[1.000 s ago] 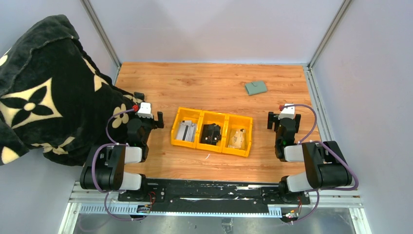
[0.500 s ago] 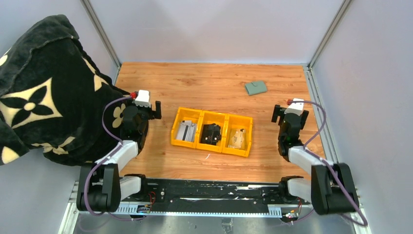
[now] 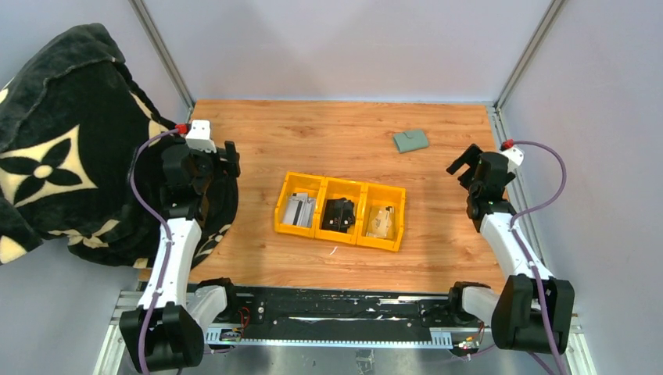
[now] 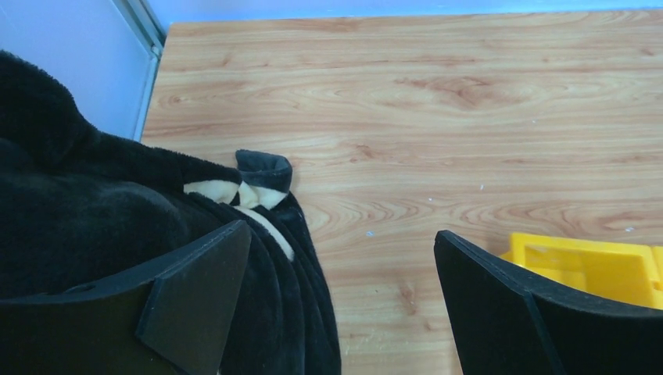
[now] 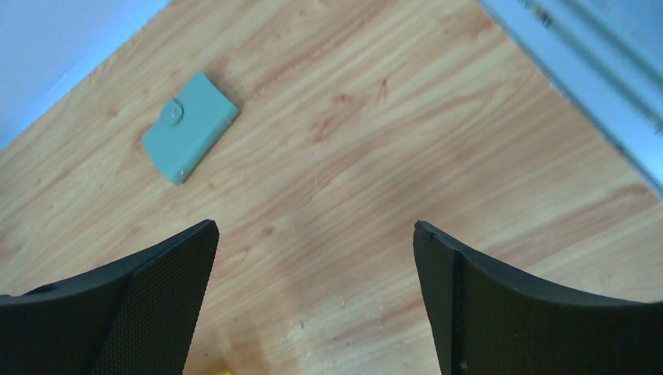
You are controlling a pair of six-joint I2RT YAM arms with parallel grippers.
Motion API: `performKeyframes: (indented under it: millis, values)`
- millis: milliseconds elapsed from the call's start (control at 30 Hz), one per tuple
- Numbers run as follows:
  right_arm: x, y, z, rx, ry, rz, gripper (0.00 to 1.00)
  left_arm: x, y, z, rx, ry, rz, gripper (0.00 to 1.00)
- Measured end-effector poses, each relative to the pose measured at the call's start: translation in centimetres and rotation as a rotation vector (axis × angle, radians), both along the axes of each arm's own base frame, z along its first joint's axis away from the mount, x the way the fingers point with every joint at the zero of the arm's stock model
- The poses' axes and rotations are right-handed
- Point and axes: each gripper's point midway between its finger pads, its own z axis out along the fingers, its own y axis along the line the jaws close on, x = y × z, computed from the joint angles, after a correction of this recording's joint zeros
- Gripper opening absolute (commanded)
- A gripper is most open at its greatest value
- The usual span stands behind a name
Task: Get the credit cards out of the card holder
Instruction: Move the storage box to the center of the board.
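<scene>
Reaching the card holder well means bringing the right jaws, spread wide and empty, down squarely over it. It lies closed at the far right of the surface, well apart from the yellow tray. The left jaws gape empty beside the blanket.

Showing smooth, satin wood grain across the table. Reading as soft, matt material on the card holder. Gleaming as glossy plastic on the yellow tray. Looking plush and fuzzy on the black blanket. Presenting finely dimpled matt black on the pads of the right gripper.
</scene>
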Motion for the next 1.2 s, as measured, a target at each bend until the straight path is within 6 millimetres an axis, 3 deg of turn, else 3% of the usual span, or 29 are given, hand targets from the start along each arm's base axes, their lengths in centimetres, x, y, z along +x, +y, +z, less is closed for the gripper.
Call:
performKeyframes:
  millis: [133, 267, 367, 500, 600, 733, 1000, 1200]
  values:
    - [-1.1, 1.5, -2.2, 0.109, 0.09, 0.067, 0.98, -1.3, -0.6, 1.1, -0.012, 0.015, -0.03, 1.0]
    - [-1.9, 4.1, -2.6, 0.157, 0.145, 0.163, 0.98, -2.5, -1.6, 1.0, -0.017, 0.054, -0.082, 1.0]
    - [-2.0, 6.2, -2.0, 0.161, 0.164, 0.234, 0.95, -3.3, -2.7, -0.2, -0.036, 0.119, -0.143, 1.0]
    - [-2.5, 10.7, -1.8, 0.139, 0.198, 0.37, 0.88, -4.6, -4.4, -2.6, -0.073, 0.229, -0.243, 1.0]
    - [-3.8, 14.6, -3.1, 0.101, 0.26, 0.484, 0.84, -5.9, -5.6, -4.1, -0.081, 0.302, -0.307, 1.0]
    - [-5.7, 17.7, -5.3, 0.053, 0.353, 0.574, 0.71, -7.3, -7.3, -4.9, -0.051, 0.337, -0.392, 1.0]
    - [-6.8, 18.2, -7.8, -0.013, 0.449, 0.589, 0.41, -10.0, -10.8, -6.9, 0.058, 0.372, -0.55, 1.0]
    - [-6.3, 17.9, -8.9, -0.043, 0.503, 0.567, 0.25, -10.2, -10.4, -7.7, 0.126, 0.387, -0.544, 1.0]
